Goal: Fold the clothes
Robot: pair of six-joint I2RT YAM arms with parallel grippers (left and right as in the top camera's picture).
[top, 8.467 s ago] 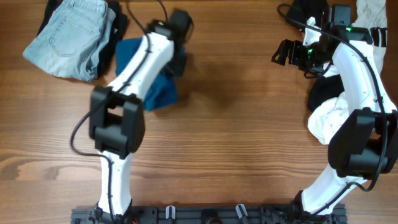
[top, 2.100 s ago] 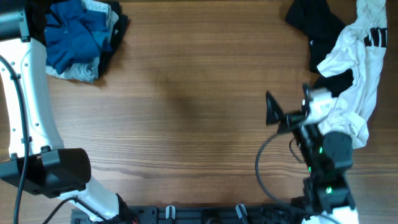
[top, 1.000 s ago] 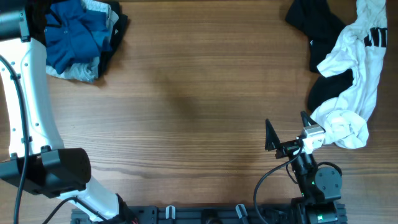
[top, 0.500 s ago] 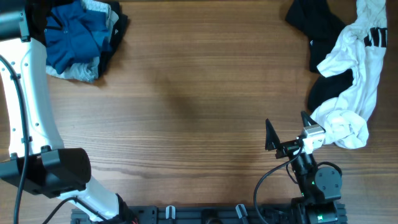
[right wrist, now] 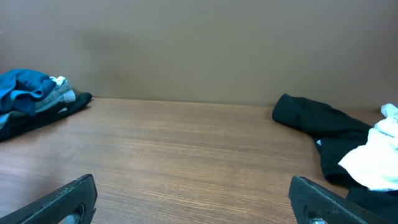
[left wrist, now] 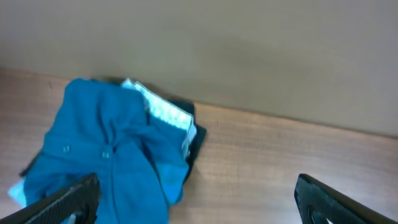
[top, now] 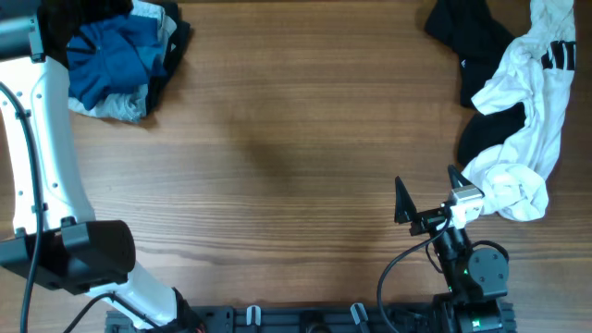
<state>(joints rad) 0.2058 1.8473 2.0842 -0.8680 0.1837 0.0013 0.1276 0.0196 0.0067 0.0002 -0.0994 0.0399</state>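
Between garments — left hand and right hand spread wide, empty. Next, presumably: grasp white garment, flatten on desk.

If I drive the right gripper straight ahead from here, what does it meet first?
Nothing soon: the right gripper faces bare table, open and empty. Far off, the black garment lies near the right edge of that line; depth is unclear.
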